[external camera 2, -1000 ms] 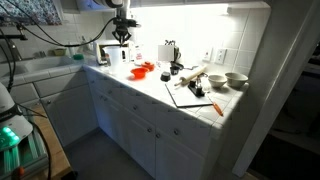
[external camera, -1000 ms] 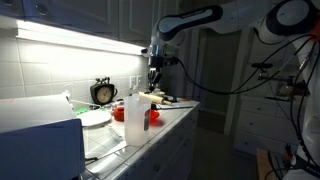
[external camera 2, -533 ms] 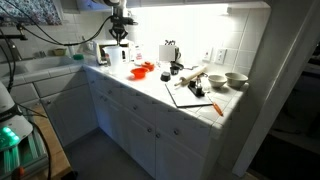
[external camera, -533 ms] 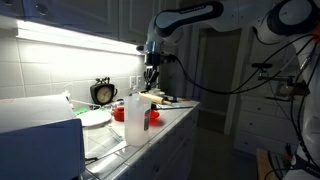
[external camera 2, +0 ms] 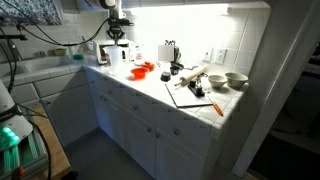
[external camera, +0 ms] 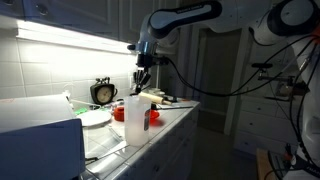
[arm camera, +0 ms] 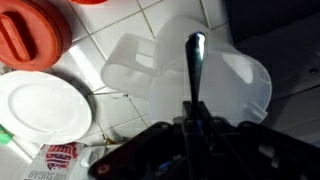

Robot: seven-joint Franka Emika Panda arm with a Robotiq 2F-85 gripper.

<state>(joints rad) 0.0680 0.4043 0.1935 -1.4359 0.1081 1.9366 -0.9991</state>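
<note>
arm (external camera: pixel 190 16) — white rounded shells, dark joint rings | gripper (external camera: pixel 143 78) — black, blocky | cables (external camera: pixel 215 88): thin, black, hanging in loose loops

The arm (external camera: pixel 190 17) stretches out almost level, high up, its white links running from the shoulder at the frame's edge to a bent elbow. From there the wrist (external camera: pixel 148 48) turns downward, so the gripper (external camera: pixel 143 74) hangs nearly straight down with a slight tilt. In an exterior view the gripper (external camera 2: pixel 115 37) shows as a dark block under the last white link, raised and touching no surface. In the wrist view the gripper (arm camera: pixel 192 128) enters from the bottom edge, dark and blurred. Its jaws are drawn tight together, pinching a slim dark utensil (arm camera: pixel 195 70) that sticks out straight ahead between them.
</note>
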